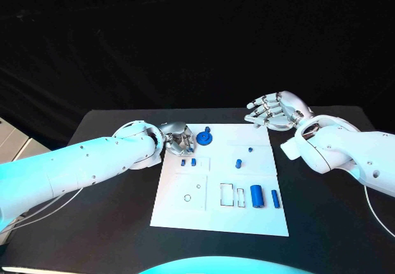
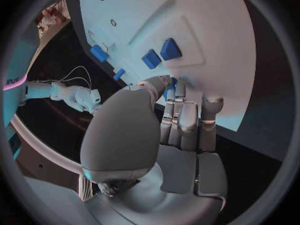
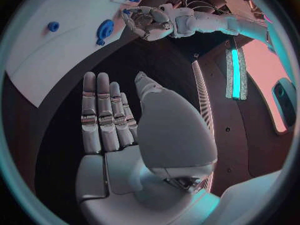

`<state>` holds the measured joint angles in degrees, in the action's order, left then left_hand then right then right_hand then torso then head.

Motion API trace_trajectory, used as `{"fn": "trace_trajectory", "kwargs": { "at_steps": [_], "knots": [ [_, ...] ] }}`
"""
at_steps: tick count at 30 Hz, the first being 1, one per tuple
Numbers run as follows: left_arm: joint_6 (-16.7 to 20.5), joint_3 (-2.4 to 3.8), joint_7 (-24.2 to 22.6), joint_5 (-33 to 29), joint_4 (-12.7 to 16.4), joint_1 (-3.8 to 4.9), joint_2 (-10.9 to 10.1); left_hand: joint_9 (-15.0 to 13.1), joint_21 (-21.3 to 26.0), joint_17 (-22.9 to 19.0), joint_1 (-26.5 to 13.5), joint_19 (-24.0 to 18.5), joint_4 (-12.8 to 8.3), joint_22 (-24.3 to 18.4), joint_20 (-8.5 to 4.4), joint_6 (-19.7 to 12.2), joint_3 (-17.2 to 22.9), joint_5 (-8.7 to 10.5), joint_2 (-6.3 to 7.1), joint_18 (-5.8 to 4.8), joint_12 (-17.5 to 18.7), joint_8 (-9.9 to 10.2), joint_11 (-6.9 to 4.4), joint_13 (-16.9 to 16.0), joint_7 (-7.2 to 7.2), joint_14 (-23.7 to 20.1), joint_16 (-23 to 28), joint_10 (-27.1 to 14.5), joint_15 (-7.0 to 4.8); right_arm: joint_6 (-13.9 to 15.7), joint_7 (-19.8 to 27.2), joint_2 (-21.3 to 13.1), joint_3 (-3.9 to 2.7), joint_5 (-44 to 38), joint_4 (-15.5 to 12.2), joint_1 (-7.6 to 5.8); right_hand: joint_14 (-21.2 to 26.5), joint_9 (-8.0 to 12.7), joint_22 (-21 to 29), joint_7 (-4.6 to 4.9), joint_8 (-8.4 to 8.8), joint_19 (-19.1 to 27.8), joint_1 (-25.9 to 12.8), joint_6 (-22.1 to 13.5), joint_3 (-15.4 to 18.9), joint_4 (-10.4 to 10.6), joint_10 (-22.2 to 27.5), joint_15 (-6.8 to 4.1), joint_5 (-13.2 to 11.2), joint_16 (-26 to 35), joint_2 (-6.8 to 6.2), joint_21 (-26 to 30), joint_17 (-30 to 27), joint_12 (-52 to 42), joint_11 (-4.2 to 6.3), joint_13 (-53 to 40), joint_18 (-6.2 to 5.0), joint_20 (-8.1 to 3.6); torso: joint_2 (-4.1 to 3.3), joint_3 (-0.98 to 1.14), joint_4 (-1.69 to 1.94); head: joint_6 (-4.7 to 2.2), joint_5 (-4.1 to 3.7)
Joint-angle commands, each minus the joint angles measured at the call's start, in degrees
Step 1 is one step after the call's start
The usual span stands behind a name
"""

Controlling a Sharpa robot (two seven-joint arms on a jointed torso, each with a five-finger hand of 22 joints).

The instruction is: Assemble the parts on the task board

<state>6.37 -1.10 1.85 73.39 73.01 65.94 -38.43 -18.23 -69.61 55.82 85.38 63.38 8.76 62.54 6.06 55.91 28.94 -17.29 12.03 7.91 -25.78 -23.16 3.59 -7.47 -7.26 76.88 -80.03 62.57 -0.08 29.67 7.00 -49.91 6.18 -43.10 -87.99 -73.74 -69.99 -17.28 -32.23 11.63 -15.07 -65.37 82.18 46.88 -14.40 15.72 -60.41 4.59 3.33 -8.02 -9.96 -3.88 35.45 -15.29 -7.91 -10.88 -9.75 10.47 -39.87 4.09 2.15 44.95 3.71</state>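
Left robot hand [image 1: 178, 140] reaches down at the far left edge of the task board [image 1: 221, 220], fingers together.

Its fingertips [image 2: 174, 92] sit at a blue part, but whether they pinch it I cannot tell. Just beside that hand, on the board's far edge, lies a round blue gear-like part [image 1: 204, 137]. Nearer the board's middle are 2 small blue blocks [image 1: 188, 162] side by side and a small blue peg [image 1: 238, 164]; toward the board's near right corner stand a blue cylinder [image 1: 257, 196] and a slimmer blue bar [image 1: 275, 198], next to outlined slots. The board lies flat in the middle of the black bench [image 1: 107, 228]. Right robot hand [image 1: 275, 112] hovers off the board's far right corner, fingers slightly curled and close together, palm bare, holding nothing.
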Motion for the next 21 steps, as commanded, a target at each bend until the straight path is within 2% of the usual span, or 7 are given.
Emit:
{"fn": "trace_trajectory", "kwargs": {
  "at_steps": [1,11,21],
  "knots": [
    [-2.1,-0.40,0.5,0.2,-0.2,-0.31,0.2,0.1,-0.3,0.1,-0.1,0.4,-0.3,0.1,0.06,0.1,-0.1,-0.03,0.03,-0.58,0.2,0.3,0.10,-0.1,-0.19,0.2,-0.4,0.3,0.12,-0.6,0.4,0.0,-0.01,-0.3,-0.1,0.03,0.5,0.1,0.1,0.75,-0.30,0.3,-0.4,0.0,0.0,-0.1,-0.1,0.03,0.1,0.2,0.05,0.3,-0.1,0.2,-0.33,0.1,-0.64,0.08,-0.05,0.01,0.01,-0.02,-0.08],
    [-0.6,-0.54,-0.8,0.1,-0.3,-0.33,0.1,-0.1,-0.3,-0.1,0.1,0.3,-1.3,0.1,0.04,1.0,-0.1,0.04,0.20,-0.53,0.1,0.4,-0.35,-0.6,0.09,0.1,-0.4,1.1,-0.16,-0.6,0.4,0.0,-0.01,-0.3,0.0,0.06,0.5,0.1,0.1,0.75,-0.30,0.3,-0.4,0.0,0.0,-0.1,-0.1,0.03,0.1,0.2,0.05,0.3,-0.1,0.2,-0.33,0.1,-0.64,0.08,-0.01,-0.03,0.04,0.00,-0.11],
    [0.2,-0.56,-0.9,-0.3,-0.3,-0.37,-0.2,0.1,-0.1,-0.4,0.0,-0.2,-1.8,-0.1,-0.01,0.3,0.0,0.03,0.46,-0.45,0.3,1.3,-0.15,-0.8,-0.12,-0.2,-0.4,0.8,-0.07,-0.6,0.4,0.0,-0.01,-0.3,0.0,0.10,0.5,0.1,0.2,0.77,-0.29,0.4,-0.5,0.0,0.0,-0.1,0.0,0.05,0.1,0.3,0.05,0.3,-0.1,0.2,-0.36,0.2,-0.64,0.10,-0.02,-0.03,0.08,-0.02,-0.09]
  ]
}}
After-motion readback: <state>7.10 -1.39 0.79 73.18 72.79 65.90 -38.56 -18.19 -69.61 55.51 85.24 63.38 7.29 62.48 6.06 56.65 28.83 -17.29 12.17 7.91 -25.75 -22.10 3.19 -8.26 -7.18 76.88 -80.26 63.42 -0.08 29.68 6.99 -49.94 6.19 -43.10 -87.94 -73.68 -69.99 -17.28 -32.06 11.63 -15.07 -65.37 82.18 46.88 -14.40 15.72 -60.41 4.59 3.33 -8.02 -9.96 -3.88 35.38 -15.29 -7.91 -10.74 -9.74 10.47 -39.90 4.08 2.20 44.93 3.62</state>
